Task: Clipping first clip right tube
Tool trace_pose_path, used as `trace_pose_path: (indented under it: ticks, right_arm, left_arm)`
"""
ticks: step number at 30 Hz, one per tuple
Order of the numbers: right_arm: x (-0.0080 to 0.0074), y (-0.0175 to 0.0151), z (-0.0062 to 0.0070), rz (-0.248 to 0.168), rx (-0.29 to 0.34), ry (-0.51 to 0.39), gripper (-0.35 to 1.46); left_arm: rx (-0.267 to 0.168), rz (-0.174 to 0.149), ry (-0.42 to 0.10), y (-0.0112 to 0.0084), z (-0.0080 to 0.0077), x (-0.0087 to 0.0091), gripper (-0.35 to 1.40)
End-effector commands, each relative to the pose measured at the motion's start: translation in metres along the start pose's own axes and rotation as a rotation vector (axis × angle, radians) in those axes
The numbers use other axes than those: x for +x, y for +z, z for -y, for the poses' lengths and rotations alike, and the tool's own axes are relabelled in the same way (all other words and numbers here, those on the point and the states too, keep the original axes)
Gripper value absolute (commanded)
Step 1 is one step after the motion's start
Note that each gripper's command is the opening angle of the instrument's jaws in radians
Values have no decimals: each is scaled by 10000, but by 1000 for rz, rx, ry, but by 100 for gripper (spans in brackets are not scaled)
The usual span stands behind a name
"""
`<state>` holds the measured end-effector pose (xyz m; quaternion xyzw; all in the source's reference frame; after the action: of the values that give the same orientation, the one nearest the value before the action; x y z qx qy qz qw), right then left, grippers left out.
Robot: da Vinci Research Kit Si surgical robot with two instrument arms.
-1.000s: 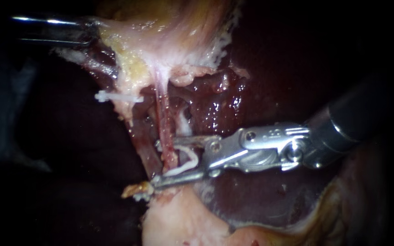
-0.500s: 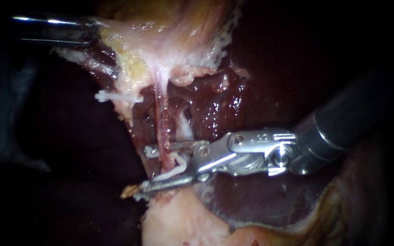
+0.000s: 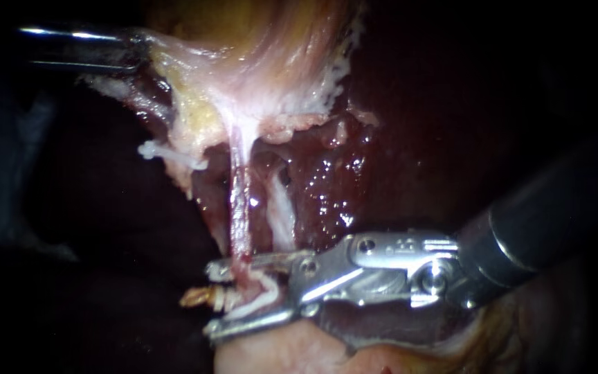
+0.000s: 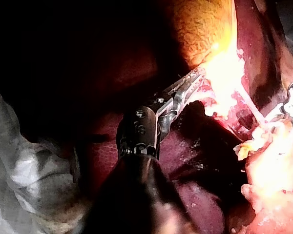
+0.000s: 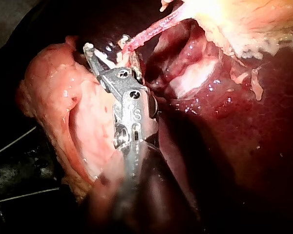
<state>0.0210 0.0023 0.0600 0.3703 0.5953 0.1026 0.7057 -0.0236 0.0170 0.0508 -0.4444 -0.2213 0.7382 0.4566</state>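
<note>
My right instrument (image 3: 210, 299) comes in from the right, its two jaws standing apart with a white clip (image 3: 264, 294) seated between them. The clip straddles the low end of a thin pink tube (image 3: 239, 201) that runs down taut from the gallbladder (image 3: 264, 62). The right wrist view shows the same jaws (image 5: 110, 53) around that tube (image 5: 151, 30). My left instrument (image 3: 136, 50) sits at the upper left. In the left wrist view its jaws (image 4: 195, 78) lie closed on pale gallbladder tissue (image 4: 224, 73).
A whitish tube (image 3: 282, 215) runs just right of the pink one, over glistening dark liver (image 3: 327, 187). Another white clip (image 3: 164, 151) sits on a strand to the left. Pale fatty tissue (image 3: 271, 350) lies under my right instrument's jaws.
My right instrument slid down and left along the pink tube with the clip. The tube now looks longer and tauter. The left instrument has held still.
</note>
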Motion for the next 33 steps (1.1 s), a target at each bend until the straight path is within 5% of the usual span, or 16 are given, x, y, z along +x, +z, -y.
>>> trace_pose_path:
  ticks: [1,11,16,18,24,33]
  right_arm:
    - [0,0,0,1,4,-1,46]
    - [1,-7,-9,-5,-17,36,20]
    - [4,-16,-13,-13,-31,58,-21]
    - [5,-20,-13,-15,-30,153,-35]
    - [1,-28,-16,24,-43,207,-35]
    - [-1,-28,-18,25,-43,206,-35]
  left_arm:
    - [0,0,0,0,0,0,-35]
    - [0,0,0,0,0,0,-35]
    - [0,0,0,0,1,0,-35]
    - [0,0,0,0,1,0,-35]
    - [0,0,0,0,1,0,-35]
    - [0,0,0,1,1,0,-35]
